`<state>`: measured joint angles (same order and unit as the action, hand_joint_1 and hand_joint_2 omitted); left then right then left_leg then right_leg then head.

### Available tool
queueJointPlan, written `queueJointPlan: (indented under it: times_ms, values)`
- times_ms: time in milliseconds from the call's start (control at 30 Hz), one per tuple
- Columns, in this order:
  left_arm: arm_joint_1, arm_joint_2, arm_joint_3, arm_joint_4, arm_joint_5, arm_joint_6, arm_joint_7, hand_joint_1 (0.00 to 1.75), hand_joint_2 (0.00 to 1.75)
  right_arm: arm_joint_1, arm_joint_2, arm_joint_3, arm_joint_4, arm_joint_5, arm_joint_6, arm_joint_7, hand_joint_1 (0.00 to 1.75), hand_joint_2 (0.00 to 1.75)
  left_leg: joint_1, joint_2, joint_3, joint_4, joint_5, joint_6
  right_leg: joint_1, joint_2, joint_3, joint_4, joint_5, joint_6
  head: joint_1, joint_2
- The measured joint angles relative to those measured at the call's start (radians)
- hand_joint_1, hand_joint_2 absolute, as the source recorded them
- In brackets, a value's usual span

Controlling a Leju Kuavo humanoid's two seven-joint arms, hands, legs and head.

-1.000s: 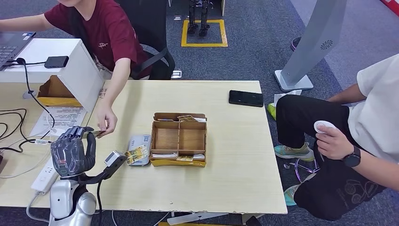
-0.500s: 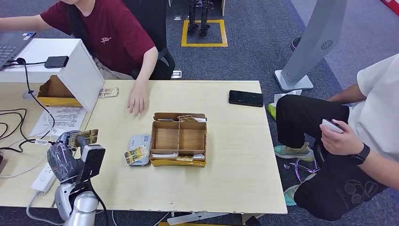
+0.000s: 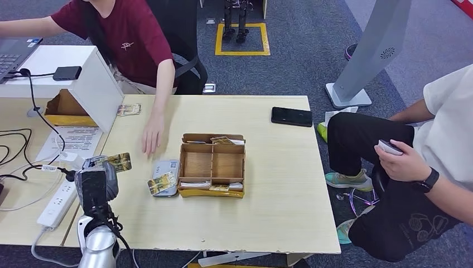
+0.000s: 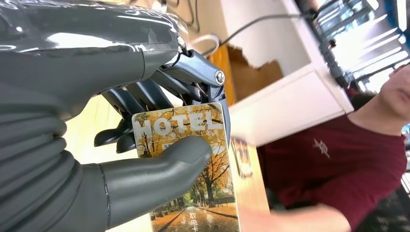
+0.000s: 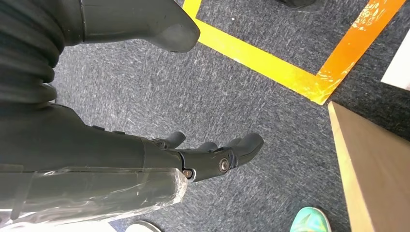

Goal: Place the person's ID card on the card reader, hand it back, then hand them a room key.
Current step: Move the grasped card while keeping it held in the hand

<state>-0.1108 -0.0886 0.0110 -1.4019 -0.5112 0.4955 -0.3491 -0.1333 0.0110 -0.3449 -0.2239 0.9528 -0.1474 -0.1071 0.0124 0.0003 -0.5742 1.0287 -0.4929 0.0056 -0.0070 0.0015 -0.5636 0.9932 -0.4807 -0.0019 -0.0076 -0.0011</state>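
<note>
Card (image 3: 117,162) now off the person's fingers, pinched in left hand (image 3: 96,181) above bench (image 3: 268,218); person's hand (image 3: 150,139) still out over it. Reader (image 3: 165,169) next, probably. Right hand (image 5: 203,154) hanging, loosely spread, empty.

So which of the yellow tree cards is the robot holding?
The card pinched in the left hand; the others lie on the grey reader, in the tray and on the bench.
</note>
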Motion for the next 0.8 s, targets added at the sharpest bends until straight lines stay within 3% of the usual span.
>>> queueJointPlan:
  times_ms: [133,367,800]
  values:
    - [0.0,0.005,-0.006,0.0,0.068,-0.065,0.023,1.75,1.75,0.006,0.0,-0.004,0.0,0.0,-0.009,-0.002,0.0,1.75,0.0,0.0,0.0,0.0,0.0,0.0,0.0,0.0,0.0,0.0,0.0,0.0,0.0,0.0]
    - [0.001,0.015,-0.04,0.005,0.028,-0.126,0.084,1.75,1.75,0.008,0.0,-0.009,0.0,0.008,-0.009,-0.003,0.0,1.75,0.0,0.0,0.0,0.0,0.0,0.0,0.0,0.0,0.0,0.0,0.0,0.0,0.0,0.0]
    - [-0.016,0.011,-0.087,0.067,-0.006,-0.14,0.119,1.75,1.75,0.006,0.004,-0.009,0.0,0.02,-0.006,0.009,0.0,1.75,0.0,0.0,0.0,0.0,0.0,0.0,0.0,0.0,0.0,0.0,0.0,0.0,0.0,0.0]
